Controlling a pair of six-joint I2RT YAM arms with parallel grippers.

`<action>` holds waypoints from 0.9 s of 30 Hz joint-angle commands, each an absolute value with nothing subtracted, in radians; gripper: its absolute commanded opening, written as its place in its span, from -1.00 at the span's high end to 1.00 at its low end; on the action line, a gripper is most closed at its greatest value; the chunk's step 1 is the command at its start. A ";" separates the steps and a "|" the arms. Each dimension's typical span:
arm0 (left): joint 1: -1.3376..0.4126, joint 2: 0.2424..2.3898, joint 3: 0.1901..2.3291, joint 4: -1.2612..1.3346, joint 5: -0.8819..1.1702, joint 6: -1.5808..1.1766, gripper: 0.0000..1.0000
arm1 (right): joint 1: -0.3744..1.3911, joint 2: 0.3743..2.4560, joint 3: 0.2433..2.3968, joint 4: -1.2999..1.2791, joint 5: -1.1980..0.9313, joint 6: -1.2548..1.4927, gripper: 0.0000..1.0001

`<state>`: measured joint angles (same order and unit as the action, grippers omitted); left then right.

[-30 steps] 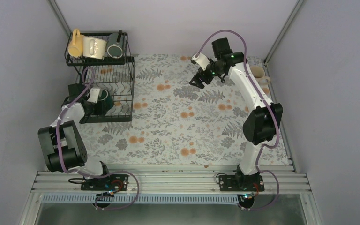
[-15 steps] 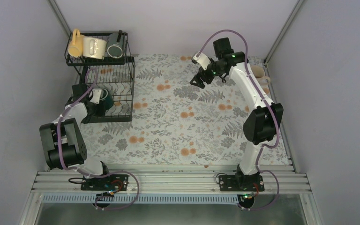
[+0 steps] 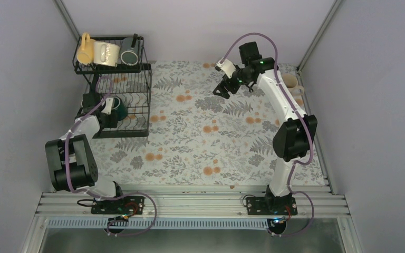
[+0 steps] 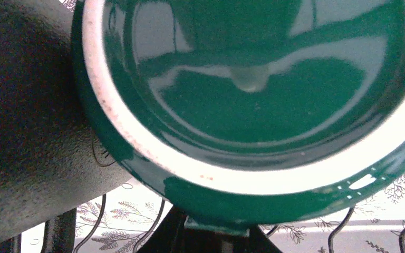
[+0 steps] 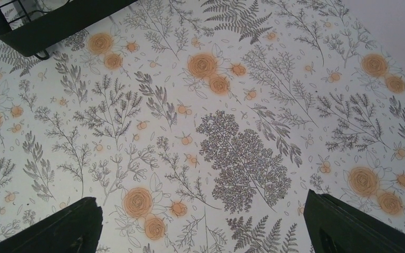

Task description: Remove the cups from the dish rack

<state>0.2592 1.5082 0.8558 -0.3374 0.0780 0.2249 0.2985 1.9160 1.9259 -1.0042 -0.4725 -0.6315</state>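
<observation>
Since a second ago, the left gripper [image 3: 104, 109] has carried the dark green mug [image 3: 115, 107] a little farther back and to the right over the lower tray of the dish rack [image 3: 124, 135], and its forearm has followed. Across the floral table [image 3: 200, 153], the right gripper [image 3: 221, 90] has stayed where it was, and its arm has hardly shifted.

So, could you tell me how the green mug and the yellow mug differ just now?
The green mug is low, at the rack's plate tray, while the yellow mug lies on the upper shelf. The green mug is right at the left hand, filling its camera view, while no hand is near the yellow mug. Both are mugs still in the rack.
</observation>
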 commanded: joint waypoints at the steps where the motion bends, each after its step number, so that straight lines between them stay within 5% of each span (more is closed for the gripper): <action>1: 0.255 1.496 0.858 -0.315 0.062 0.216 0.72 | 0.293 1.937 1.953 -1.003 -0.504 -0.636 -0.97; 6: 0.255 1.521 0.849 -0.305 0.049 0.218 0.71 | 0.292 1.937 1.958 -1.008 -0.508 -0.642 -0.97; 9: 0.253 1.535 0.849 -0.297 0.040 0.219 0.49 | 0.292 1.940 1.959 -1.018 -0.509 -0.650 -0.98; 14: 0.253 1.545 0.850 -0.261 0.049 0.219 0.41 | 0.291 1.940 1.957 -1.026 -0.508 -0.662 -0.97; 27: 0.253 1.573 0.795 -0.133 0.128 0.217 0.70 | 0.292 1.956 1.969 -1.031 -0.514 -0.668 -0.97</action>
<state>0.2543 1.5425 0.8177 -0.1986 0.0975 0.2230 0.2985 1.9377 1.9335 -1.0199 -0.4858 -0.6544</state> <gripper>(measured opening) 0.170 0.988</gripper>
